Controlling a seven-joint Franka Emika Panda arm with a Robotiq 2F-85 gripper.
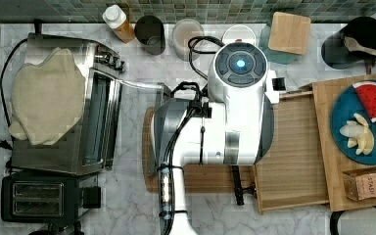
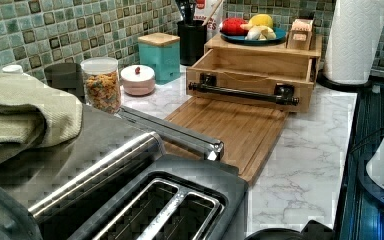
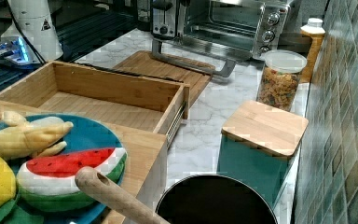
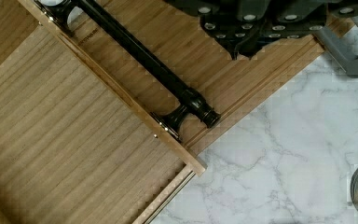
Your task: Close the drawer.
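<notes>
Marble bench [image 1: 127, 205] under a green tile wall, kitchen clutter all round.

Top view: arm [image 1: 225, 122] hangs over the board [image 1: 149, 147] and the front of the drawer [image 1: 293, 161]. Drawer is pulled well out of the box [image 1: 325, 147] toward the top view's left, floor bare. Plate [image 1: 342, 142] of toy food sits on the box top.

Left view: drawer [image 2: 252, 62] open, black bar handle [image 2: 242, 92] across its front, board [image 2: 225, 130] just in front. Toaster oven door [image 2: 175, 132] lies near the board.

Right view: drawer [image 3: 98, 100] empty, slide rail visible at its side. Canister [image 3: 256, 140] and jar [image 3: 279, 79] stand apart from it.

Wrist view: end effector [image 4: 242, 32] above the board, just outside the handle [image 4: 140, 51], not touching it. It is pressed together.

To do it well, likely: drop low in front of the drawer face, contact it mid-width near the handle centre, and push straight along the rails toward the box. An off-centre push could rack the drawer or slide the whole box. Go slow till the face meets the box.
</notes>
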